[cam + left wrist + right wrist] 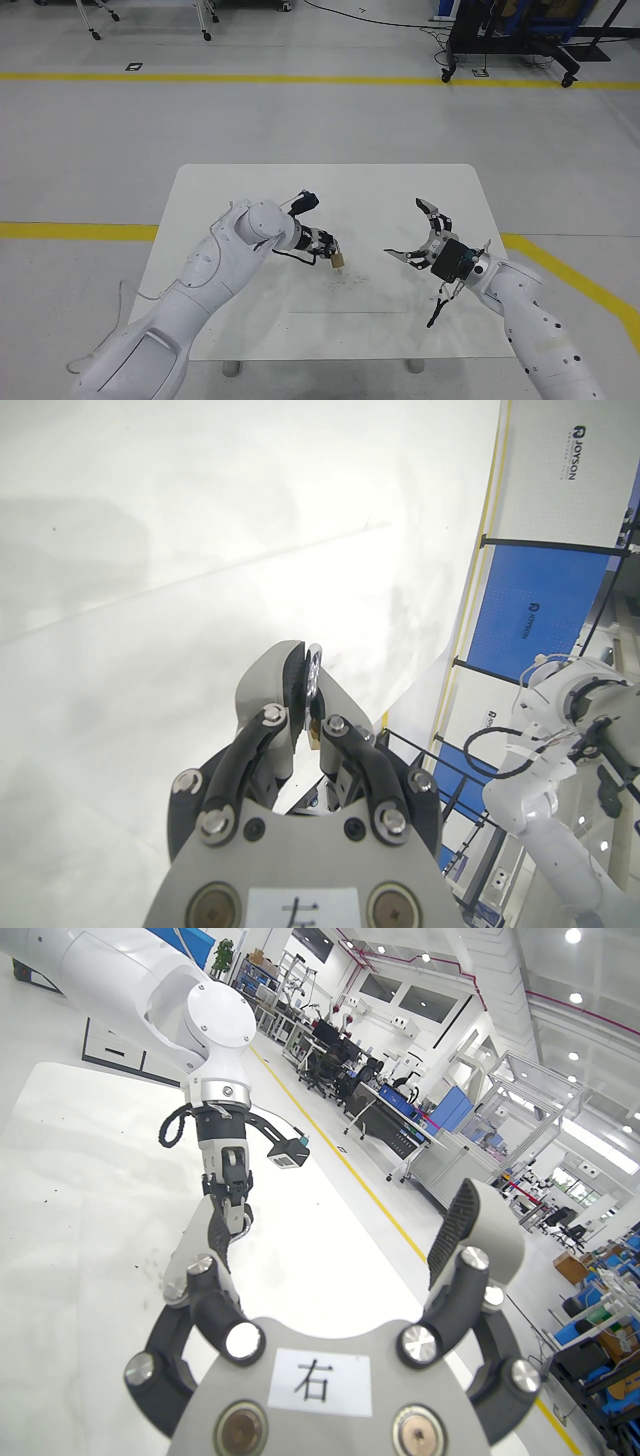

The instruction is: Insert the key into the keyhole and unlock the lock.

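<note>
the left gripper (330, 248) is clamping its fingers shut on the brass padlock (338, 260), which is hanging just above the middle of the white table (400, 185). nearer the table's right edge, the right gripper (404, 228) is hovering with its claw spread wide, apart from the padlock.

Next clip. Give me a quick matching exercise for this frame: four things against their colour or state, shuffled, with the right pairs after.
Things:
1. left gripper
2. right gripper
3. padlock
4. table

Colour or state:
a. open, holding nothing
b. white
c. brass-coloured body
d. shut on the padlock

Pairs: 1-d, 2-a, 3-c, 4-b
</note>
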Robot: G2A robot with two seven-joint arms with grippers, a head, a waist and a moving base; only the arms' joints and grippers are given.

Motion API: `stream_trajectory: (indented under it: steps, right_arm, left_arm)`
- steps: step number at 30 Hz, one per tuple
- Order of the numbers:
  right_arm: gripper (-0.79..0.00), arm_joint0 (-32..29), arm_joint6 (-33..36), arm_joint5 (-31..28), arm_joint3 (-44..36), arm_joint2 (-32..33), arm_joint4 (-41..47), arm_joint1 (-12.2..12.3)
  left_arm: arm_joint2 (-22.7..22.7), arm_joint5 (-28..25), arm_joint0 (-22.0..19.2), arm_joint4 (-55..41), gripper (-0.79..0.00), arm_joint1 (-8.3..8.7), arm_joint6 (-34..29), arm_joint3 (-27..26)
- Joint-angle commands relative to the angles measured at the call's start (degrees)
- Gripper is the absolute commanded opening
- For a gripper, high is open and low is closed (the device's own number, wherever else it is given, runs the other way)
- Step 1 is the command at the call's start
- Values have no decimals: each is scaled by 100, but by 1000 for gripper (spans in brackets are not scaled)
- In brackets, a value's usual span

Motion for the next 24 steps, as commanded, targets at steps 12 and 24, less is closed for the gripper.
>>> stream_trajectory:
  steps: [12, 24]
  right_arm:
    - [0, 0, 0, 0, 0, 0, 0, 0]
    - [0, 135, -269, -87, 318, 665, 1441, 23]
  left_arm:
    - [-292, -326, 2, -253, 0, 13, 286, 40]
    - [-2233, -2049, 1316, -807, 0, 538, 1901, -1589]
